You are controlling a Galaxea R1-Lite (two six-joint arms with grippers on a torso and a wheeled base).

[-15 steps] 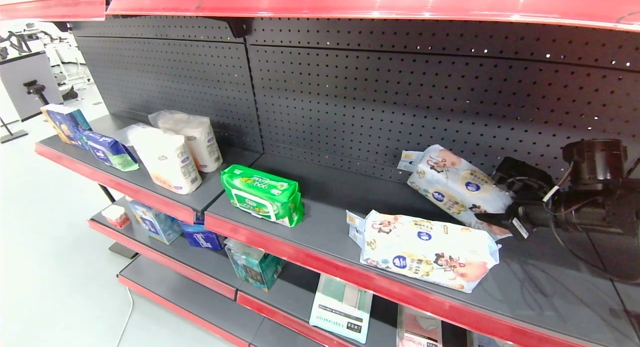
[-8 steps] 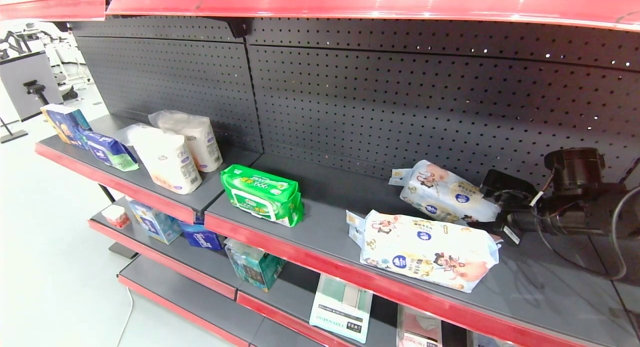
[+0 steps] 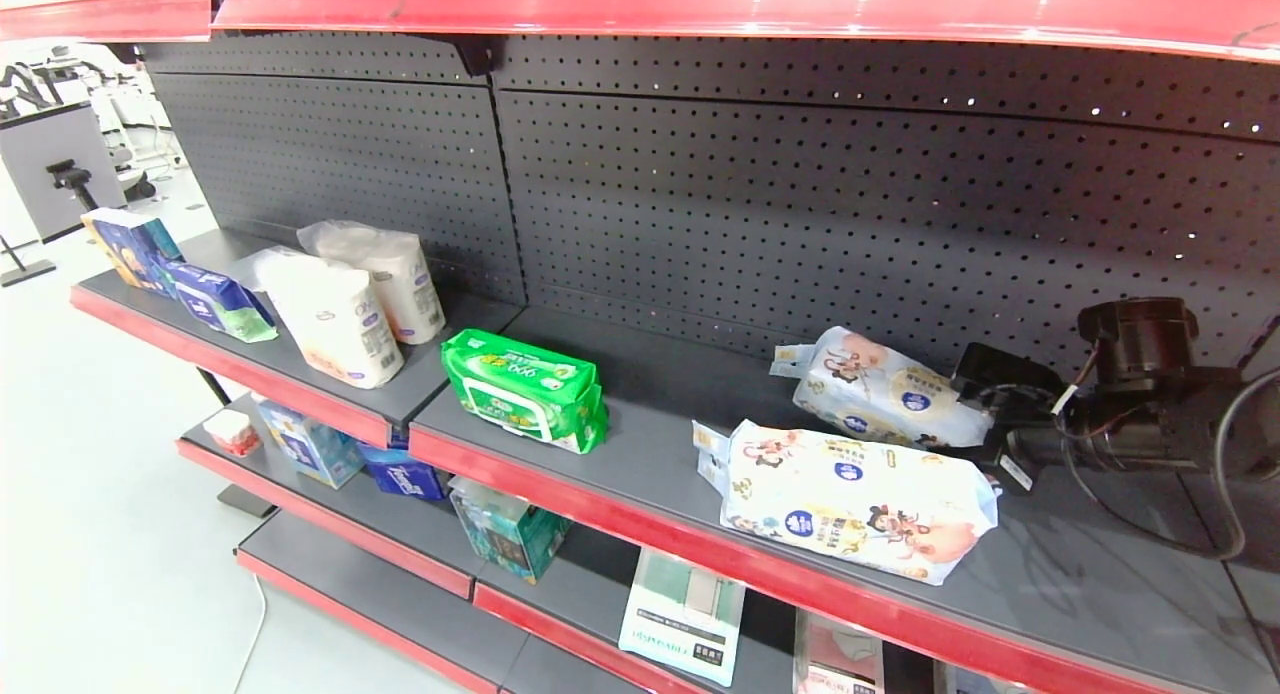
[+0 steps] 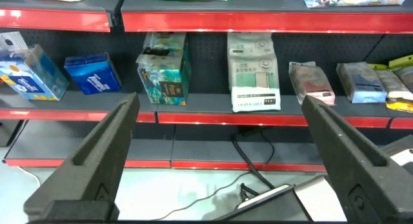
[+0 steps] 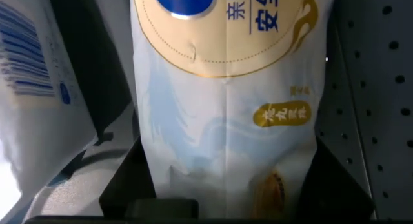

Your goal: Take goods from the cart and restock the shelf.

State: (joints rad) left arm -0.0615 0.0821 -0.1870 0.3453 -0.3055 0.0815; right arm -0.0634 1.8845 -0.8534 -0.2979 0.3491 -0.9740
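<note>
The right gripper clamps a tissue pack at the shelf, 3 o'clock, at 12 o'clock of a second pack. The left gripper gapes wide, empty.

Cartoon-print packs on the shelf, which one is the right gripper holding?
The rear pack, near the pegboard, its end clamped in the right gripper. The front pack lies free by the shelf's red edge.

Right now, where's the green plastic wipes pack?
In the head view, the green plastic wipes pack lies left of centre on the grey shelf, between the white paper-roll pack and the front cartoon-printed white pack.
</note>
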